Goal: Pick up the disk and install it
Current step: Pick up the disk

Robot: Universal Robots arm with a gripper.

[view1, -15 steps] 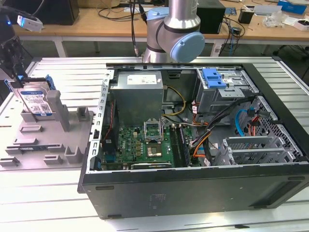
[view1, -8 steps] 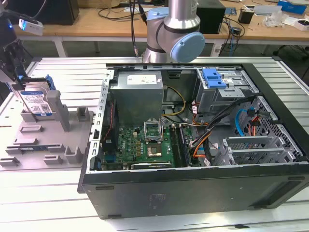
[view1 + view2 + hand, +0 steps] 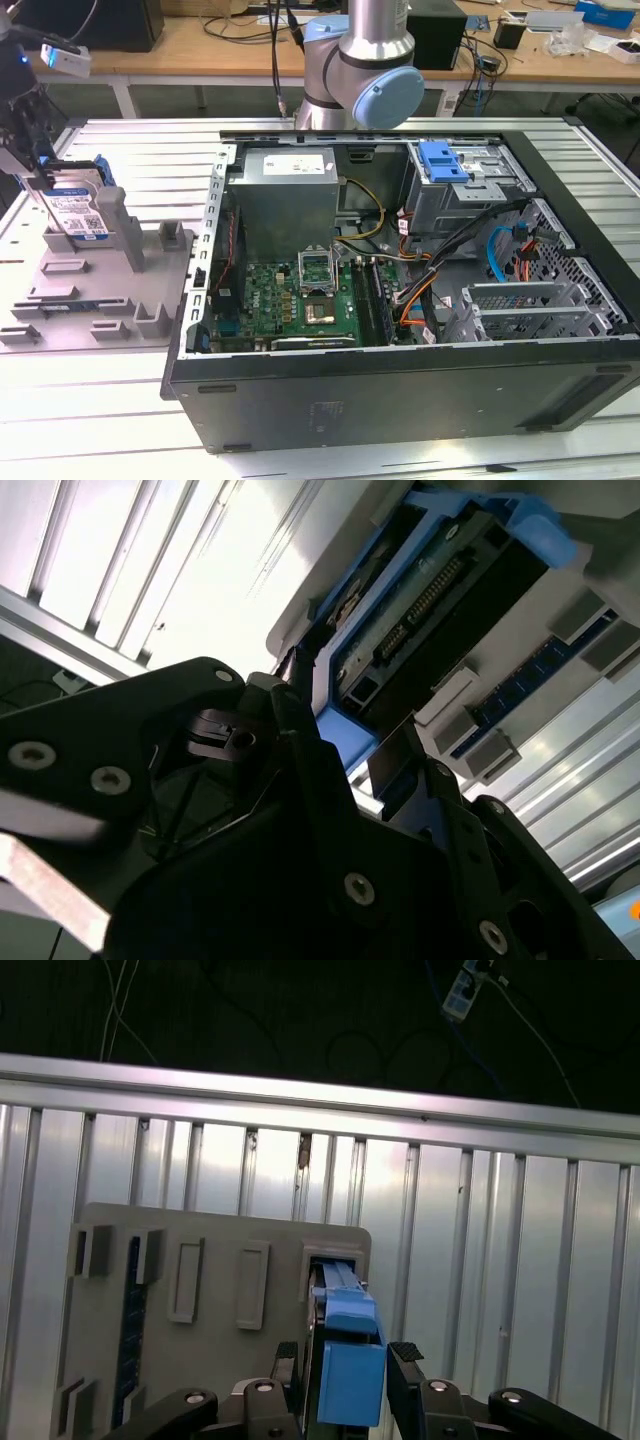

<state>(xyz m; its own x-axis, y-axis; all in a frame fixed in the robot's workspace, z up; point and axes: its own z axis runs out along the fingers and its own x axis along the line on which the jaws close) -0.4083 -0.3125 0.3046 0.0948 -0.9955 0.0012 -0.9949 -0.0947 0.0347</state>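
Exterior view: the disk (image 3: pixel 75 205) stands on edge on the grey moulded tray (image 3: pixel 100 310), its white-and-blue label facing the camera and its right edge beside the tray's upright post (image 3: pixel 118 225). Its lower edge sits at the tray's surface, and it has not yet lifted clear. The tray lies on a ribbed metal worktop (image 3: pixel 130 150). Just beside the tray, on the exterior view's right, is an open black computer case (image 3: pixel 400 400) showing its green board, loose cables and a grey metal cage with a square blue tab (image 3: pixel 445 160). The arm's grey-and-blue base joints (image 3: pixel 365 70) rise well apart from the tray, farther toward the exterior view's right. First wrist view: the gripper (image 3: pixel 347 1360) straddles the edge of the disk's blue bracket above the tray. One black finger (image 3: pixel 405 1360) is on one side of the bracket and the other finger is on the opposite side. The jaws are still part open around the disk and do not yet clamp it. Second wrist view: the disk's circuit-board side and its row of connector pins face the camera, framed by the blue bracket (image 3: pixel 345 730). The black fingers are on either side of the bracket at its near end, with the tray's grey blocks just beside the disk.
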